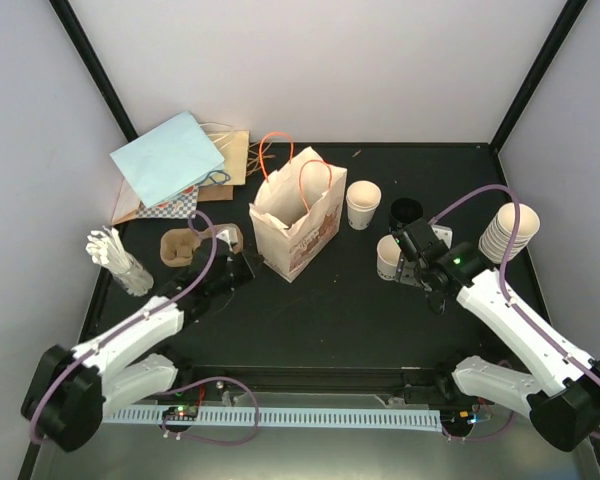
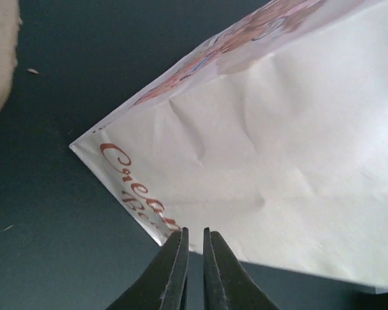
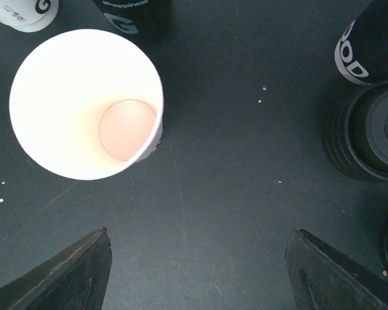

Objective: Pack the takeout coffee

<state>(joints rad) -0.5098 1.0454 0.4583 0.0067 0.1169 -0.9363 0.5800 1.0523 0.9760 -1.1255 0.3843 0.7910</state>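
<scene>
Nearest the arm bases, on the dark worktop [image 1: 330, 320], the left claw [image 2: 194, 234] is closed to a thin slit with nothing visible between its fingers. Its tips sit right at the lower edge of a paper bag [image 1: 298, 215]. Whether they touch the paper cannot be told.

On the right, the right claw [image 3: 197, 236] stands wide open and holds nothing. Only bare worktop lies between its two dark fingers.

Just ahead of it and to its left stands a paper cup [image 3: 84, 103]. It is cream-white, upright and tapered, with an open mouth. Its inside is bare down to the round pale bottom. To the claw's right is a stack of black lids [image 3: 375, 139], round and ridged.

Further back, a second paper cup [image 1: 363, 203] of the same cream-white stands open and upright. It is near the bag's right side but apart from it. Just to its right is a black cup [image 1: 405, 212], also open. A stack of cups [image 1: 510, 230], nested and tilted, stands well to the right.

The bag is upright with its mouth open and orange handles raised. It is cream with reddish print on its face. Only pale inner walls show from above.

Left of the bag lies a brown pulp tray [image 1: 178, 247]. Beyond it, at the far left, a pale blue bag [image 1: 168, 158] lies flat on other paper bags.
</scene>
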